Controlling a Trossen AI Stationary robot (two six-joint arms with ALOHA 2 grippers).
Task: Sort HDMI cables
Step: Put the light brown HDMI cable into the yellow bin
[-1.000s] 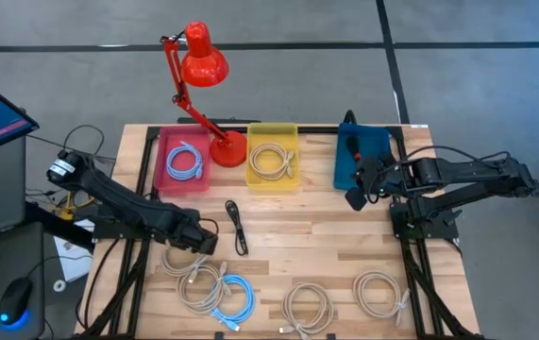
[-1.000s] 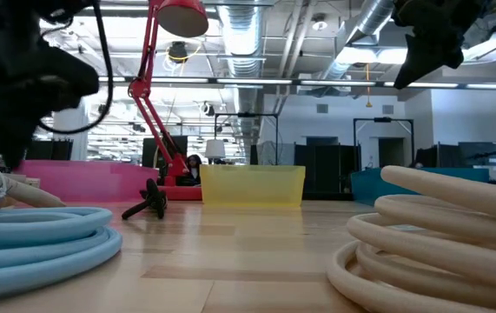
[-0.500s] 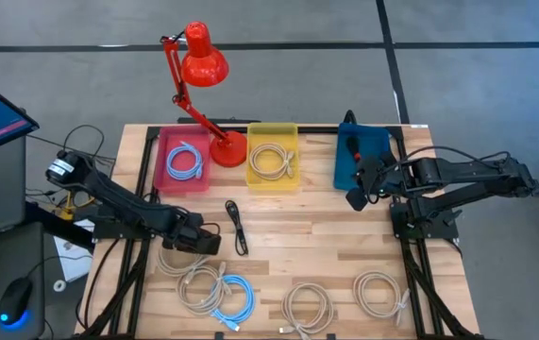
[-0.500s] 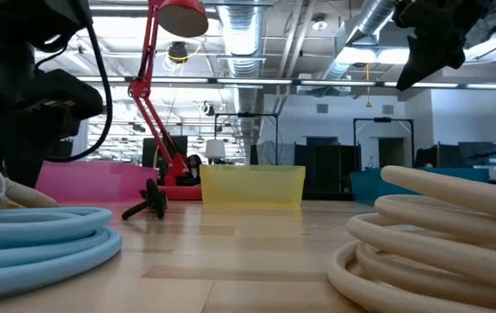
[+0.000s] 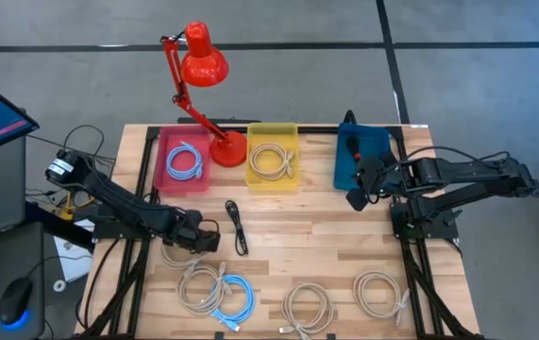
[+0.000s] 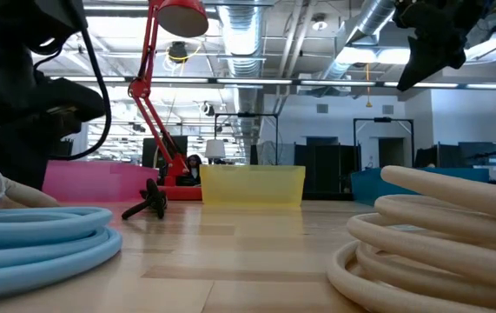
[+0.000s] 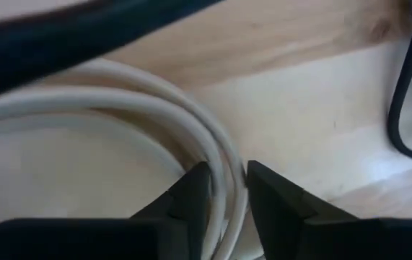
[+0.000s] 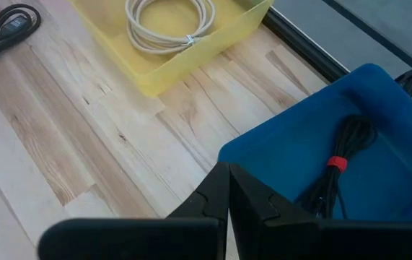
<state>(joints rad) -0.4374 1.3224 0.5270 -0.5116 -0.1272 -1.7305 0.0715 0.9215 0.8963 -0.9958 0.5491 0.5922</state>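
High view, left gripper (image 5: 203,241): low over the table, at the upper edge of a beige coil (image 5: 176,257) near the front left.
High view, bins: pink bin (image 5: 183,161) holds a blue coil, yellow bin (image 5: 273,156) a beige coil, blue bin (image 5: 361,154) sits beside the right gripper (image 5: 355,198).
High view, unsorted: blue coil (image 5: 236,297), other beige coils along the front, one black bundle (image 5: 238,227) mid-table.
Low view, room: red lamp (image 6: 140,87) on the wooden table (image 6: 248,252); open hall with ceiling ducts behind.
Left wrist view: fingers (image 7: 191,198) straddle two beige strands, narrowly spread, not yet pinching.
Advice: close squarely on those strands, lift gently so neighbouring coils do not drag.
Right wrist view: fingers pressed together, empty, hovering by the blue bin holding a black bundle.
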